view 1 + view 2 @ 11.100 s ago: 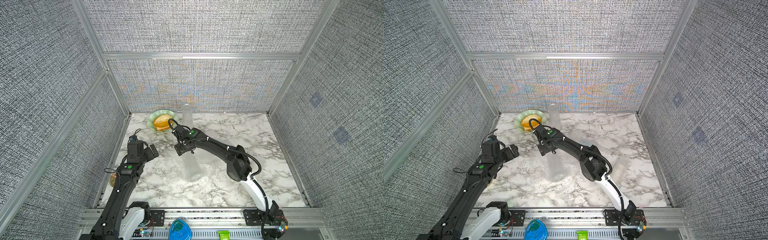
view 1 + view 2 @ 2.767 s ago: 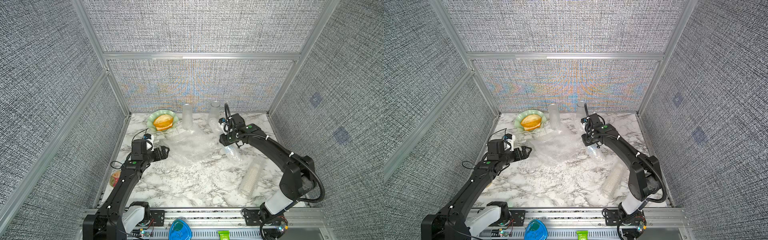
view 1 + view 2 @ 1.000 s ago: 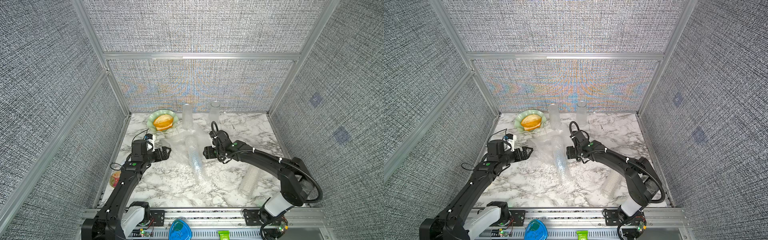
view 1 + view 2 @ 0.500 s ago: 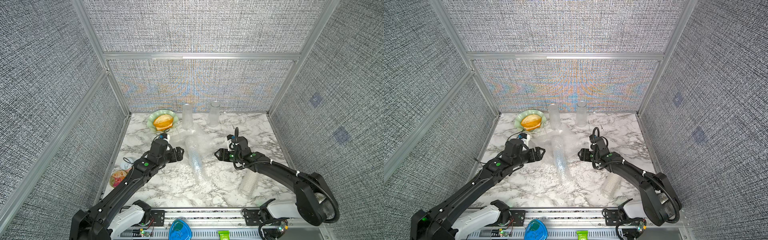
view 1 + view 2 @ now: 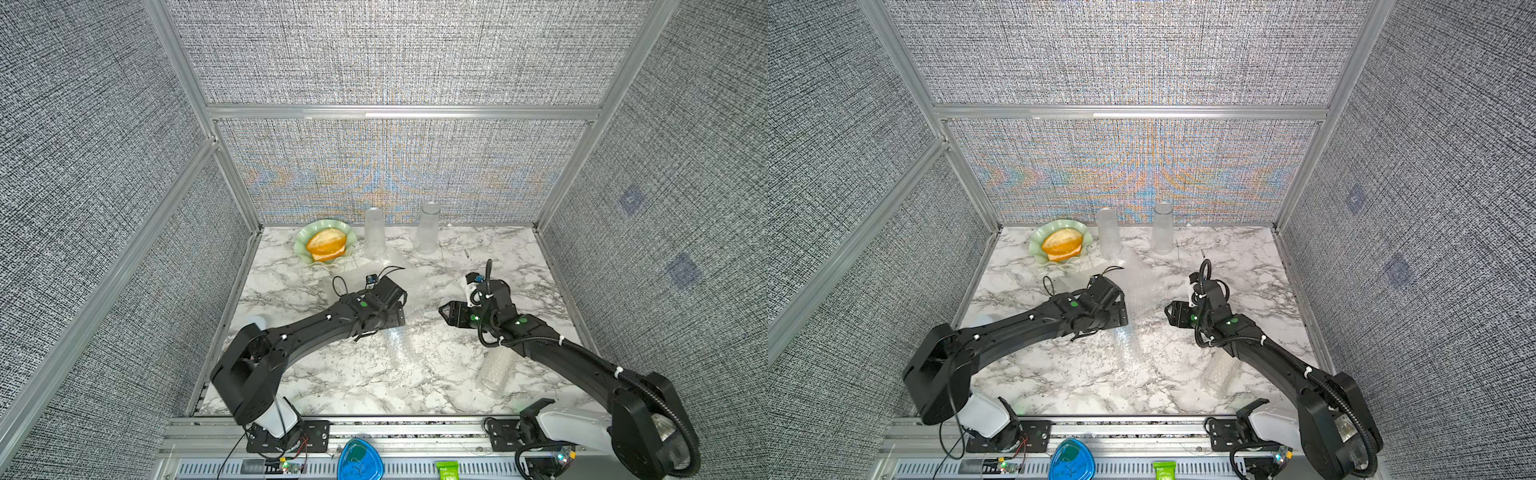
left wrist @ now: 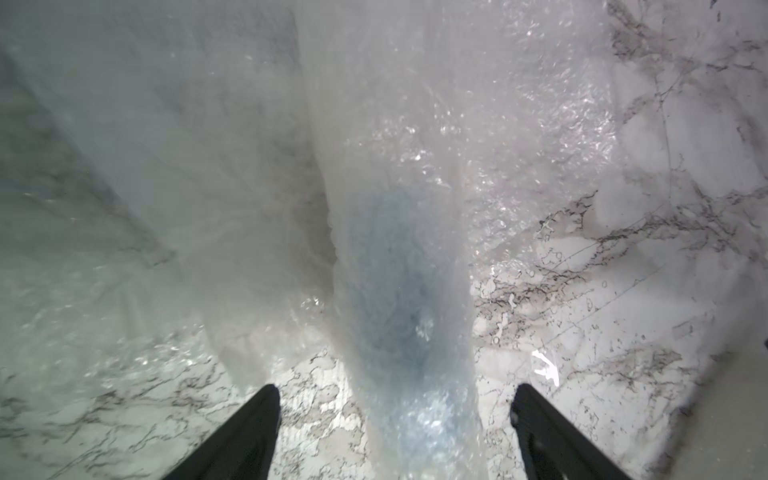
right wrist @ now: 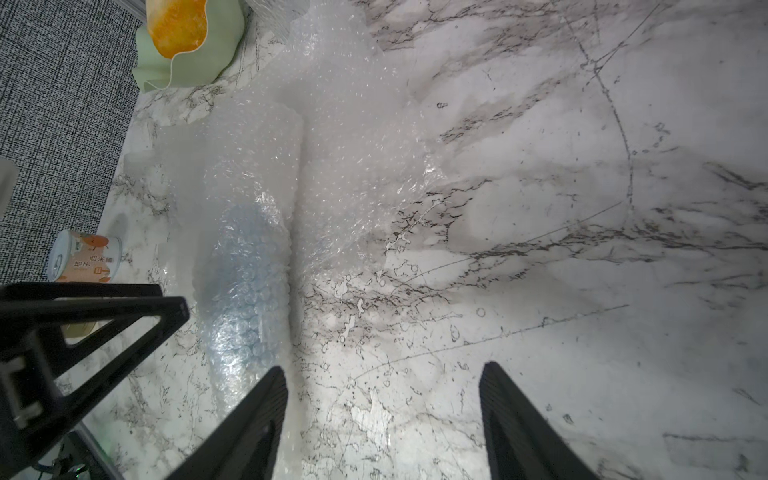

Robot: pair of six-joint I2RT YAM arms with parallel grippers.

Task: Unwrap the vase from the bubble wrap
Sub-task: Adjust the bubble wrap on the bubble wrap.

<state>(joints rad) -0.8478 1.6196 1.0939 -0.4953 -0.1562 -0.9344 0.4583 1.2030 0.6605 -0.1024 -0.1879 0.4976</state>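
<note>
**Marble worktop: wrapped vase at centre, both grippers apart and empty**

Lower right of both top views: a short roll of bubble wrap (image 5: pixel 494 370) lies on the marble table (image 5: pixel 357 382), beside the right arm's forearm.

Centre: a long bubble wrap bundle (image 5: pixel 397 353) lies lengthwise on the marble, with a loose sheet (image 7: pixel 353 137) spread beside it toward the back. In the right wrist view a pale blue shape, the vase (image 7: pixel 245 266), shows through the wrap, blurred by the bubbles.

Left gripper (image 6: pixel 395 399): jaws spread wide, one black finger on each side of the bundle, neither visibly touching it; nothing held. In a top view it sits just left of centre (image 5: pixel 395 309), over the bundle.

Right gripper (image 7: pixel 382 374): jaws apart, over bare marble just beside the bundle, empty. In a top view it sits right of centre (image 5: pixel 1173 313).

Left edge of the right wrist view: a small printed can (image 7: pixel 85 255) lying near the wall.

Back, upper centre of both top views: two upright clear cylinders (image 5: pixel 374 235) (image 5: pixel 428 228); left of them a green scalloped dish (image 5: pixel 305 245) holding an orange piece (image 5: pixel 326 243).
</note>
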